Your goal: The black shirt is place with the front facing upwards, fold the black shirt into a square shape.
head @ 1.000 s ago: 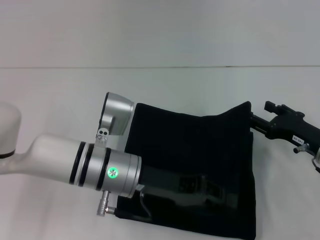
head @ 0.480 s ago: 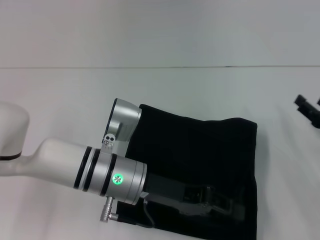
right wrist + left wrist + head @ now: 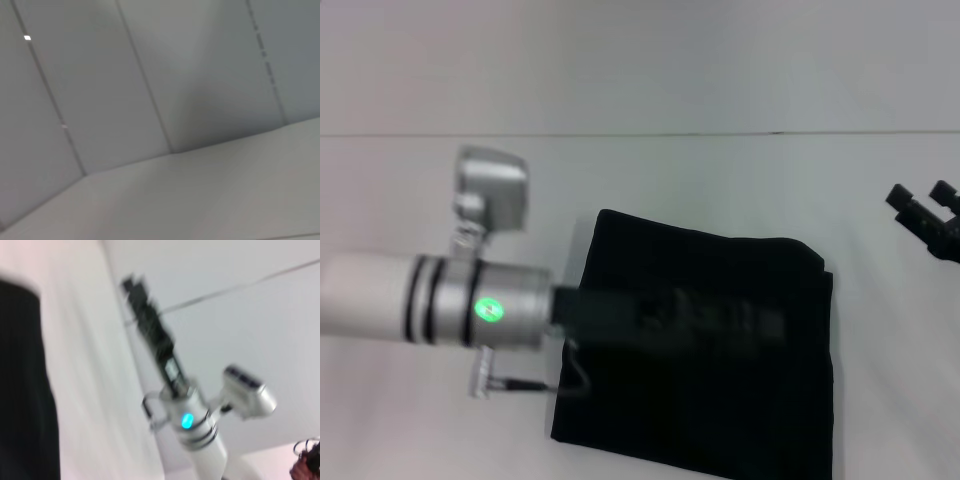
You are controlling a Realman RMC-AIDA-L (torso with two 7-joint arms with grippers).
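Note:
The black shirt point(image 3: 710, 360) lies on the white table point(image 3: 420, 200) folded into a rough square, with no lettering showing. Its edge also shows in the left wrist view point(image 3: 20, 390). My left gripper point(image 3: 765, 325) hovers blurred over the middle of the shirt, reaching in from the left. My right gripper point(image 3: 918, 192) is open and empty, off the shirt's far right corner at the picture's right edge. It also shows in the left wrist view point(image 3: 135, 287). The right wrist view shows only wall and table.
The white table runs back to a pale wall point(image 3: 640, 60). Bare table surface lies left of the shirt and behind it. The left arm's silver wrist point(image 3: 470, 300) hangs over the table left of the shirt.
The left arm has lifted and swung back to the left, off the shirt's near part. The right gripper has drawn back to the right from the far right corner; that corner now lies flat.

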